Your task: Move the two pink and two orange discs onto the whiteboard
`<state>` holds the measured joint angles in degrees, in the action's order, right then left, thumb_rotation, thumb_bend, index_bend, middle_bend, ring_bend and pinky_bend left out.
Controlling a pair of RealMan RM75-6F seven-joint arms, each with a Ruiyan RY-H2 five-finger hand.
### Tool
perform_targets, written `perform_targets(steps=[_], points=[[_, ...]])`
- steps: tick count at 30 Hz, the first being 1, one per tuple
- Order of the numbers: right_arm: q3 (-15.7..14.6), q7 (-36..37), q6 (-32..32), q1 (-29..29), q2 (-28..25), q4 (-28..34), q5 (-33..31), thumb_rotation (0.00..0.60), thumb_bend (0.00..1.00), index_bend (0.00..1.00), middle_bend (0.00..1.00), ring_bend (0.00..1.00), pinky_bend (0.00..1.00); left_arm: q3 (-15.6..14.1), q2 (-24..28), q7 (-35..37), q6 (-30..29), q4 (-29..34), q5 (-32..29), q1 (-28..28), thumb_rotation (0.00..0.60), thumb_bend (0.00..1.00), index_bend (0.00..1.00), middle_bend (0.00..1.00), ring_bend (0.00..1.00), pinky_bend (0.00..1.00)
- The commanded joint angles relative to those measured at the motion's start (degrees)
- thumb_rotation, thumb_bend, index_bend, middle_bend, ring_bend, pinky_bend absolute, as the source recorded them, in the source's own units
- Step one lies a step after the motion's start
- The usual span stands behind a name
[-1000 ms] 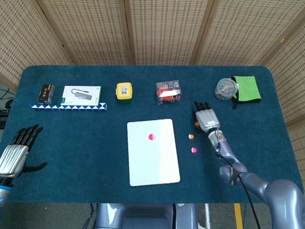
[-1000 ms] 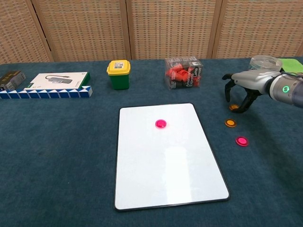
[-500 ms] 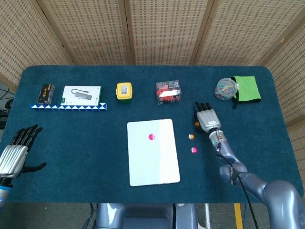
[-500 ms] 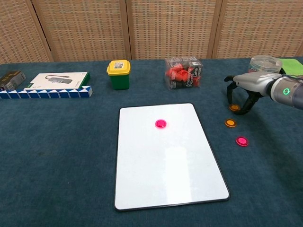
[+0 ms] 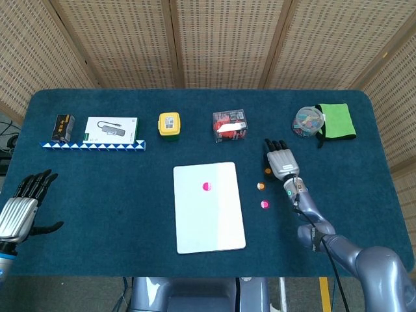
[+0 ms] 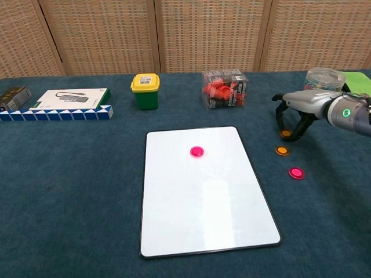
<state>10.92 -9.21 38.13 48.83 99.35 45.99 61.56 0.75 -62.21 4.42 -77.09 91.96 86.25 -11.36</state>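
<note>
One pink disc (image 6: 197,152) already lies on the whiteboard (image 6: 203,214), close to its far edge and about halfway between its two long sides. Most of the board around it is bare white. The other pink disc (image 6: 296,172) sits on the blue table (image 6: 69,191), off the board's right edge, with open cloth all around it. One orange disc (image 6: 282,150) lies a little farther back, between the pink one and the right hand (image 6: 295,113).

That right hand hangs over the second orange disc (image 6: 285,134). Its fingers (image 6: 279,116) are curled down and apart, arched around the disc like a cage. I cannot tell if they touch it. In the head view the same right hand (image 5: 281,161) hides most of that disc, and only a bit of orange shows at its left side.

The left hand (image 5: 21,208) is at the near left corner of the table, fingers spread and holding nothing. It is well away from the board.

Along the far edge stand a small black box (image 6: 13,97), a white box (image 6: 69,98) with a blue and white strip (image 6: 55,114) in front, a yellow and green tub (image 6: 145,90), a clear box of red bits (image 6: 225,90), a round clear jar (image 6: 324,78) and a green cloth (image 5: 338,121). A wide band of bare table lies between this row and the board.
</note>
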Motion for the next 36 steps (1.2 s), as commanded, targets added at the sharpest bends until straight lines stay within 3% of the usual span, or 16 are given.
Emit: perform_targets(steps=[1,11,22,24,27,29,36], points=[[0.2,0.4,0.9,-0.1,-1.0,2.1,1.0,0.6,0.36,0.61,0.0,0.0,0.04,0.0,0.0,0.0,0.0,0.0,0.0,0.0,0.6,0.0,0.0,0.0,0.0,0.0],[1.0,-1.3,3.8,0.9,-4.9,17.9,3.9,0.6,0.36,0.61,0.0,0.0,0.04,0.0,0.0,-0.3,0.2,0.1,0.0,-0.1,0.6,0.0,0.0,0.0,0.0,0.0],[1.7,-7.1,4.3,3.1,-0.2,19.1,-0.2,0.6,0.36,0.61,0.0,0.0,0.04,-0.2,0.2,0.8,0.0,-0.2,0.2,0.1,0.6,0.0,0.0,0.0,0.0,0.0],[1.8,-7.9,3.9,3.4,0.0,19.0,-1.1,0.6,0.35,0.55,0.0,0.0,0.04,-0.2,0.3,1.0,0.0,-0.2,0.2,0.1,0.6,0.0,0.0,0.0,0.0,0.0],[2.1,-8.6,3.5,3.6,-0.3,19.5,-2.6,0.6,0.27,0.35,0.0,0.0,0.04,-0.2,0.4,1.2,0.0,-0.2,0.3,0.1,0.6,0.0,0.0,0.0,0.0,0.0],[2.2,-9.2,3.9,3.6,-0.9,20.0,-3.0,0.6,0.26,0.3,0.0,0.0,0.04,-0.2,0.4,1.3,0.1,-0.3,0.3,0.1,0.6,0.0,0.0,0.0,0.0,0.0],[1.9,-9.9,4.9,2.7,-4.2,23.4,-4.1,0.6,0.26,0.24,0.0,0.0,0.04,-0.2,0.3,1.0,0.1,-0.2,0.3,0.0,0.6,0.0,0.0,0.0,0.0,0.0]])
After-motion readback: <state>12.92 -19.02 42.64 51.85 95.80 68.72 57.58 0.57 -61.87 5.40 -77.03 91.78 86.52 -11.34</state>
